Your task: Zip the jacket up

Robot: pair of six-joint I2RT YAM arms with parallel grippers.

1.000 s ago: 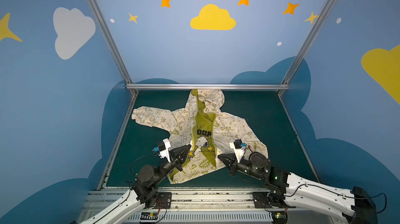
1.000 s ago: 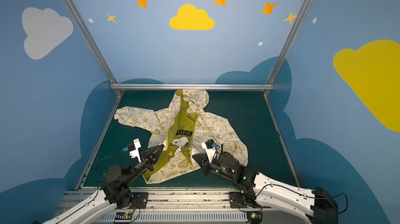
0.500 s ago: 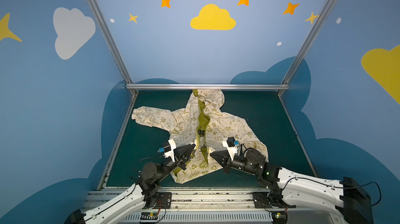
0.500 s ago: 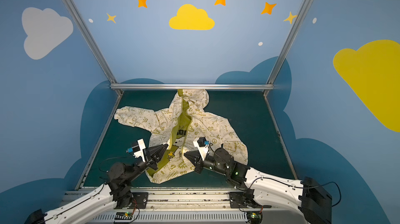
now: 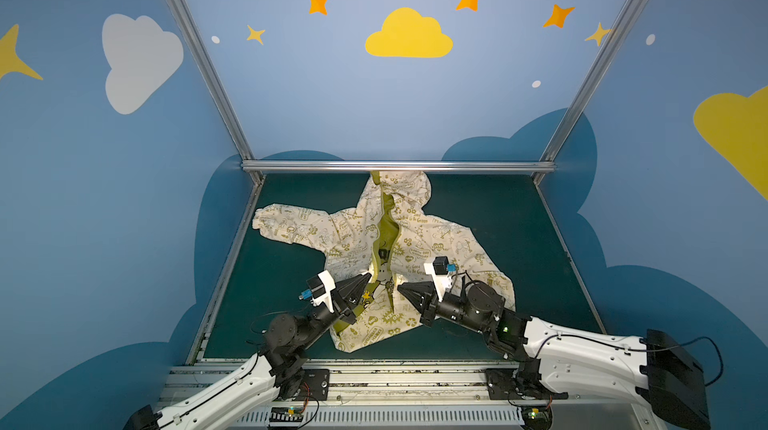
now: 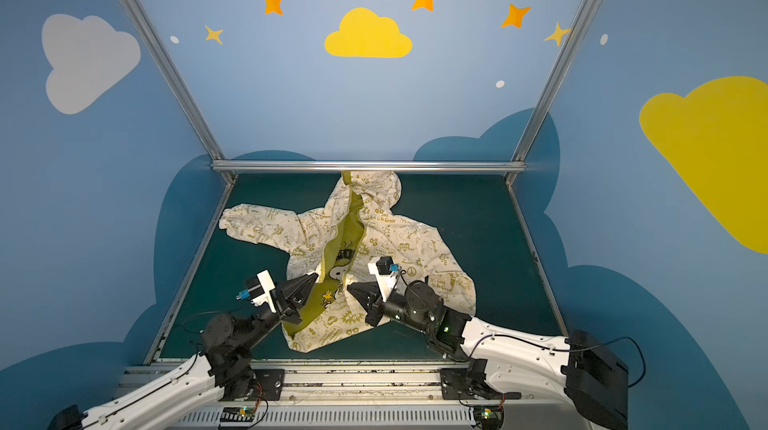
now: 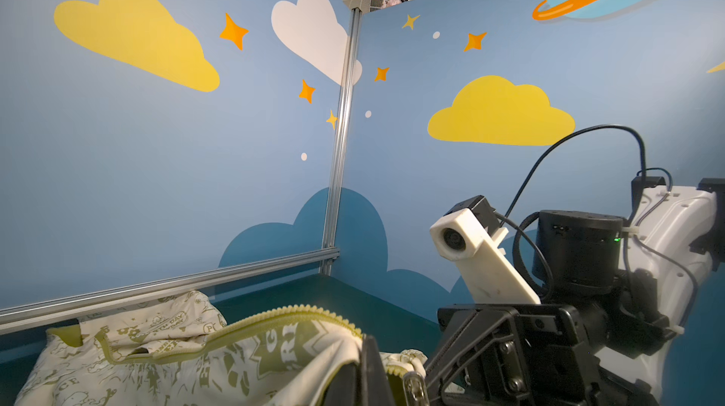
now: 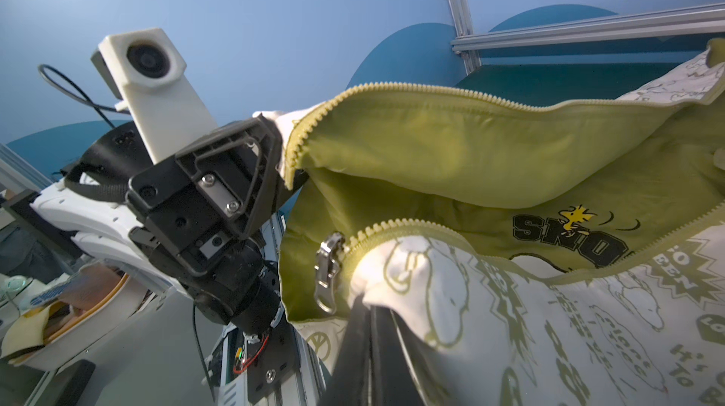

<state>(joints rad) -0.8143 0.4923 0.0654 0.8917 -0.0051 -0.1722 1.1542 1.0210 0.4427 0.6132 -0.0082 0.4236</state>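
Note:
The jacket (image 5: 419,241) (image 6: 386,236), cream with olive prints and olive lining, lies on the dark green table with its hood at the back and its front unzipped. My left gripper (image 5: 368,276) (image 7: 368,341) is shut on the jacket's left front edge, just under the zipper teeth. Facing it, my right gripper (image 5: 399,286) (image 8: 370,308) is shut on the right front edge, beside the silver zipper pull (image 8: 326,270). Both edges are lifted off the table, a narrow gap apart. In the right wrist view the left gripper (image 8: 274,137) pinches the opposite zipper edge.
An aluminium rail (image 5: 399,166) runs along the back of the table (image 5: 498,220), right behind the hood. Blue painted walls close in the left, right and back sides. The arm bases sit on a metal track (image 5: 374,378) at the front edge.
My right gripper has moved toward the left one, each still holding its front edge. The wide olive opening of the jacket has narrowed to a slim gap.

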